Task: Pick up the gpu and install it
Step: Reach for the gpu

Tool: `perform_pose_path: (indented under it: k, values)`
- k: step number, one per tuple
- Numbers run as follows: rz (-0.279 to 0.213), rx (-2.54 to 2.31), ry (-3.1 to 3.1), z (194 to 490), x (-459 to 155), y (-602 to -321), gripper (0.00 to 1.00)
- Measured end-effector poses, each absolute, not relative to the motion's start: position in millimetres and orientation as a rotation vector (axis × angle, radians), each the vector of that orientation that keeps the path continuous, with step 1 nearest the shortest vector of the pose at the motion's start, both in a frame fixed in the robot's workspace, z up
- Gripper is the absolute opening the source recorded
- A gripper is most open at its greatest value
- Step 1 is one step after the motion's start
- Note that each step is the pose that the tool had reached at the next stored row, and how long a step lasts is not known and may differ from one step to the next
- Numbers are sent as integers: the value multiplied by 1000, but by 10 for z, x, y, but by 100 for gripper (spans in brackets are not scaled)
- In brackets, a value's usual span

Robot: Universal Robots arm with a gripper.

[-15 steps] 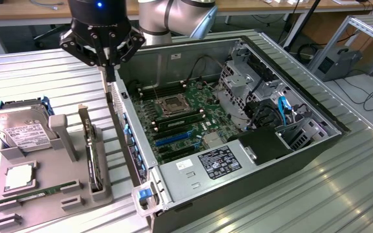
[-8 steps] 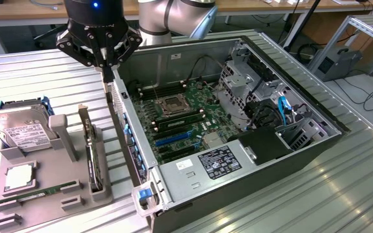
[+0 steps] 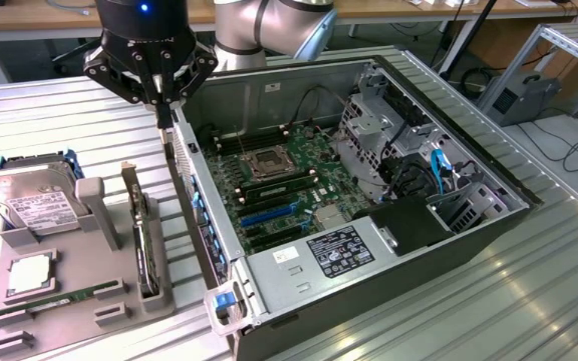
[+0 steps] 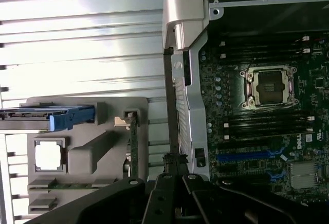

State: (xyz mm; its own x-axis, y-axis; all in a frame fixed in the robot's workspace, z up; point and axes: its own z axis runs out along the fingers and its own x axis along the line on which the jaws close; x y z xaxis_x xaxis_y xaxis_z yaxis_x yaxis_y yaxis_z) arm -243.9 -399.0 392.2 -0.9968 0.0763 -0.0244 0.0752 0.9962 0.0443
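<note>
Hard drive (image 3: 36, 201), well apart from the fingers (image 3: 159, 105) toward the exterior view's left: white label with rows of print, not legible.

Power supply label (image 3: 339, 249), at the end of the case far from the fingers: black panel with white print and marks, not legible.

White sticker (image 3: 287, 254) just beside that label: no readable characters.

Motherboard (image 4: 257, 131), wrist view: white lettering set sideways, well off from the fingers past the blue slot (image 4: 247, 156); it appears to read "DELL".
</note>
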Motion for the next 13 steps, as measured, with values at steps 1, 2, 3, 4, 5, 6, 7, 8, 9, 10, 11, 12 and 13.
perform_pose_path:
  k: [1, 2, 3, 4, 5, 6, 7, 8, 9, 10, 11, 12, 13]
  values:
    - [68, 118, 3112, 3922, -2453, -3990, 11]
    - [68, 118, 3112, 3922, -2465, -3990, 11]
    - [68, 118, 3113, 3922, -2478, -3990, 11]
    - [68, 118, 3112, 3922, -2488, -3990, 11]
    - [68, 118, 3112, 3922, -2497, -3990, 11]
    - [68, 118, 3112, 3922, -2519, -3989, 11]
    - [68, 118, 3113, 3922, -2534, -3989, 11]
    - [68, 118, 3112, 3922, -2539, -3989, 11]
    - [68, 118, 3112, 3922, -2539, -3989, 11]
    - [68, 118, 3113, 3922, -2539, -3989, 11]
    - [68, 118, 3113, 3922, -2540, -3990, 11]
    - [68, 118, 3113, 3922, -2540, -3990, 11]
    - [68, 118, 3112, 3922, -2540, -3990, 11]
